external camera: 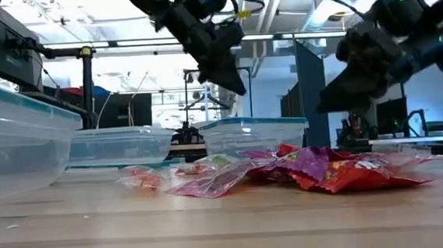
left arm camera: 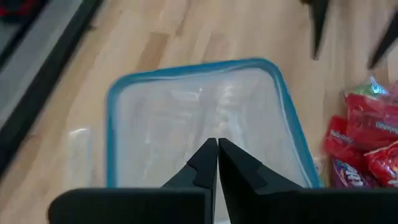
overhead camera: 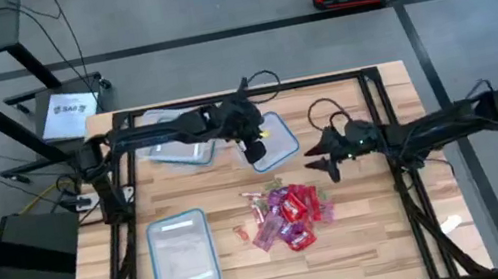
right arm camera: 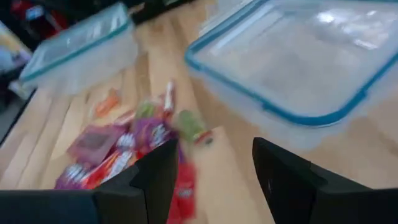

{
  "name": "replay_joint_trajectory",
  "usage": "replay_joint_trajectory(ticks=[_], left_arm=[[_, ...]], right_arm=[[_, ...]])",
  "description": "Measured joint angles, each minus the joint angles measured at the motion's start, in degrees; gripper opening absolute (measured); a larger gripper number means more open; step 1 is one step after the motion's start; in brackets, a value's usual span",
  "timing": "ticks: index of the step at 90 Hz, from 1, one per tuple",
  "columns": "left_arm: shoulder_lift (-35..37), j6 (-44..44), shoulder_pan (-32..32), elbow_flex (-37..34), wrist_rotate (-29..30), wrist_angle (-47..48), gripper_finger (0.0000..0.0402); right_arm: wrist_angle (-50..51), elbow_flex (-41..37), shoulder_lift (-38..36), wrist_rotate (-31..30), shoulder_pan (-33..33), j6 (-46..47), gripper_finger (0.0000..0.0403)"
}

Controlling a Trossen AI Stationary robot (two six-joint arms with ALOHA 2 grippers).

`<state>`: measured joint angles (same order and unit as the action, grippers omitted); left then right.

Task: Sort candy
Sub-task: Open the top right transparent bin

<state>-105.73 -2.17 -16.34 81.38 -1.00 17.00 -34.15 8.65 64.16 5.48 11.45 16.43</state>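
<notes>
Left claw point(overhead camera: 256, 148) hangs closed and empty over a clear container; right claw point(overhead camera: 322, 163) hovers open just beside the candy heap.

The wooden worktop point(overhead camera: 369, 251) carries three clear containers with bluish rims: one near the front-left edge point(overhead camera: 182, 255), one at the back-left point(overhead camera: 178, 136), and one at the back-middle point(overhead camera: 272, 141), under the left claw. In the left wrist view the two dark fingers point(left arm camera: 205, 165) meet tip to tip above that container's bare floor. The right claw sits above the worktop between the middle container and the candy point(overhead camera: 287, 216), fingers parted, nothing between them. The candy lies in a loose pile near the worktop's centre, mostly red and pink packets, with one small orange piece point(overhead camera: 241, 232) lying apart on the pile's left.
</notes>
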Motion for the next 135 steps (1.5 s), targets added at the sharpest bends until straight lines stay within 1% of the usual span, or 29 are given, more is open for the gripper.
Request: replay_joint_trajectory(ticks=[10,21,30,39,50,63,74,89,97,104,115,121,135], left_arm=[[-3.82,-0.18,0.00,-0.02,-0.57,-4.91,0.0000],[-7.57,-1.19,-0.02,-0.02,-3.56,-10.04,0.0000],[-9.44,-1.89,-0.02,0.11,-4.83,-11.57,0.0000],[-9.57,-2.74,-0.13,0.11,-4.94,-10.65,0.0000],[-9.56,-4.31,-0.13,0.09,-5.05,-10.42,0.0000],[-9.58,-4.92,-0.50,0.05,-8.49,-10.53,0.0000],[-9.58,-5.46,-0.50,0.05,-9.15,-10.36,0.0000],[-9.57,-7.55,-0.50,0.00,-9.07,-8.84,0.0000],[-10.40,-9.04,-0.52,0.01,-9.24,-7.42,0.0000],[-11.31,-9.10,-0.75,0.20,-9.38,-6.93,0.0000],[-13.67,-8.36,-0.77,0.37,-10.93,-6.40,0.0000],[-15.08,-7.79,-0.63,0.37,-12.37,-7.17,0.0000],[-16.20,-6.96,0.17,0.42,-12.76,-8.05,0.0000]], right_arm=[[-4.58,-0.46,6.30,0.33,1.09,-2.01,0.0193],[-12.03,-0.36,13.59,0.47,1.09,-2.36,0.0193],[-17.90,-0.38,19.64,0.50,1.17,-2.32,0.0193],[-24.54,-0.31,25.14,0.59,1.78,-2.34,0.0193],[-33.47,-0.29,31.24,4.69,3.07,-2.01,0.0193],[-40.49,0.26,37.49,5.99,4.69,0.60,0.0193],[-45.42,2.29,42.16,10.97,5.44,2.57,0.0193],[-50.44,5.62,46.67,11.90,5.66,3.43,0.0193],[-52.51,7.30,47.92,14.47,6.00,4.15,0.0193],[-53.24,7.96,48.42,15.26,5.92,4.57,0.0191],[-53.40,8.44,48.44,15.23,5.91,4.76,0.0180],[-50.81,8.44,48.44,15.26,6.07,4.84,0.0173],[-50.45,8.52,48.35,15.43,6.33,3.97,0.0158]])
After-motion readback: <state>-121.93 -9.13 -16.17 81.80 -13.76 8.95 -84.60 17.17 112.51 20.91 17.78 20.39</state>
